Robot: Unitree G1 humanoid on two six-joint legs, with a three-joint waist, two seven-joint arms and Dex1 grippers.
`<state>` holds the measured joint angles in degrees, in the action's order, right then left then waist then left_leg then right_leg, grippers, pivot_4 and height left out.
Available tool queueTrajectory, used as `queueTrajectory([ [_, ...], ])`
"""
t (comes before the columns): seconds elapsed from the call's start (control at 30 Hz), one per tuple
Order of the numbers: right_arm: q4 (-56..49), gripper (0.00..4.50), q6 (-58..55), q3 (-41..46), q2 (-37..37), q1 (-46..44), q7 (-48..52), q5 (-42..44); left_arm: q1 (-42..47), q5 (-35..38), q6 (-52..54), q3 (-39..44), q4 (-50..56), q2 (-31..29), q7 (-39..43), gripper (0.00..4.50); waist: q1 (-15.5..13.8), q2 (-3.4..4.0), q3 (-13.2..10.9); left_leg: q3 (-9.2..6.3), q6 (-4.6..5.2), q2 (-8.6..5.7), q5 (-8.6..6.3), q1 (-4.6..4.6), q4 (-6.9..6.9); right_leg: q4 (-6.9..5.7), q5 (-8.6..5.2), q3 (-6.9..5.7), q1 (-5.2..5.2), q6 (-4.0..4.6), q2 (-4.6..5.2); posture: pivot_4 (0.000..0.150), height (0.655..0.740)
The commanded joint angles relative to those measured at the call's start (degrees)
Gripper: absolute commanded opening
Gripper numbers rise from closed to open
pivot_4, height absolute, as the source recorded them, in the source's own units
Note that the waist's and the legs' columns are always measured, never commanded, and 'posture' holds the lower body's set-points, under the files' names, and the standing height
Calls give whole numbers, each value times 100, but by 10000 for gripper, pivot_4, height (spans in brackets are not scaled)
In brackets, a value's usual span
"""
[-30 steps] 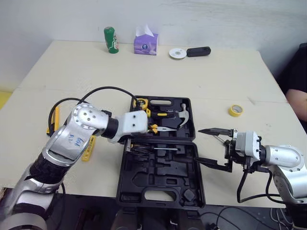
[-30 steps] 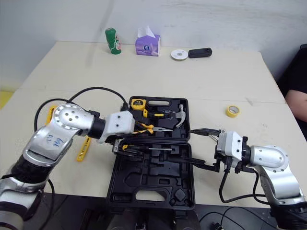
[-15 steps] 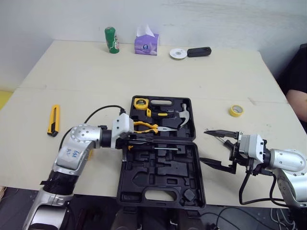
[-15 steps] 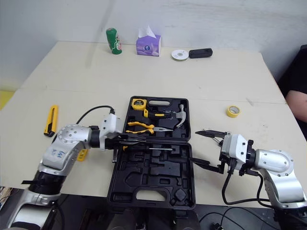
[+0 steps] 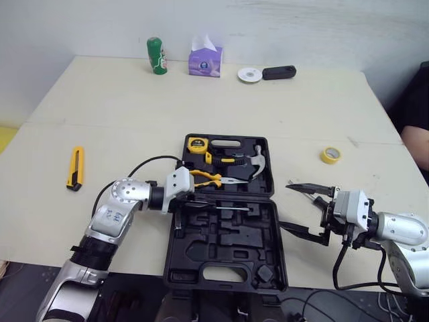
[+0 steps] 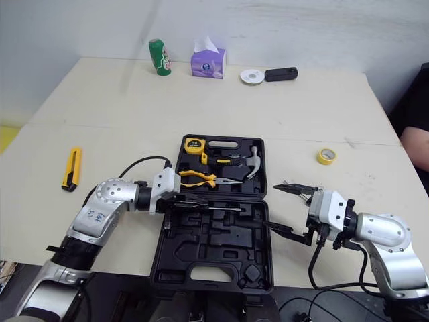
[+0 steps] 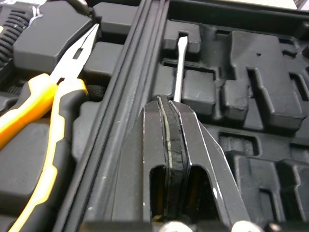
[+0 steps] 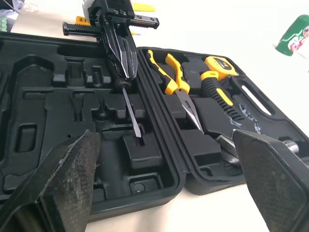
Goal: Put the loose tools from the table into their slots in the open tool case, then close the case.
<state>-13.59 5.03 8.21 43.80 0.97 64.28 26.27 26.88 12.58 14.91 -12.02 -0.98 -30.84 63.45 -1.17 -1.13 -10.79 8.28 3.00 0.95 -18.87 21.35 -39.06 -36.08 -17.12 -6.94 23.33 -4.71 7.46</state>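
Black left pincer [image 7: 166, 100] seemingly clamps the screwdriver [image 7: 179, 67] inside the tool case [image 5: 221, 272].

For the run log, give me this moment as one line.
left gripper: shut on screwdriver, in tool case | right gripper: open, beside case | utility knife: on table | case: open

Both eye views look forward and down from the head, taking in the whole open tool case [image 5: 221, 258]; the right eye sits slightly aside, so things fall a little further left in it. The left wrist view looks along the left gripper [image 7: 165, 100], very close over the case's hinge and the screwdriver [image 7: 179, 72]. The right wrist view looks low across the case from its right side, sharing that screwdriver and the pliers [image 8: 174, 82] with the left wrist view
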Motion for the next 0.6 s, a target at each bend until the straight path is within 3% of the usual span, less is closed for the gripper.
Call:
queueTrajectory([
  [0.03, -253, 45000, 49, 278, 66, 64, -26, 98, 41, -256, -281, -234, -19, -60, 90, 755, -2, 0, 0, 0, 0, 0, 0, 0, 0, 0, 0, 0, -1, 0, 0, 1500, 7400],
  [0.23, -265, 45000, 8, 234, 19, 24, -57, 49, 12, -525, -215, -493, 74, -172, 89, 755, -2, 2, 1, 0, -1, 0, 0, -5, 0, 1, 0, 0, -5, 0, 0, 1500, 7400],
  [0.6, -221, 45000, 9, 182, 0, -79, -49, 36, -236, -839, 965, -893, 198, -416, -323, 755, 10, 29, 19, -8, -6, 7, -13, -49, 4, 13, 0, 0, -55, 0, 1, 1500, 7400],
])
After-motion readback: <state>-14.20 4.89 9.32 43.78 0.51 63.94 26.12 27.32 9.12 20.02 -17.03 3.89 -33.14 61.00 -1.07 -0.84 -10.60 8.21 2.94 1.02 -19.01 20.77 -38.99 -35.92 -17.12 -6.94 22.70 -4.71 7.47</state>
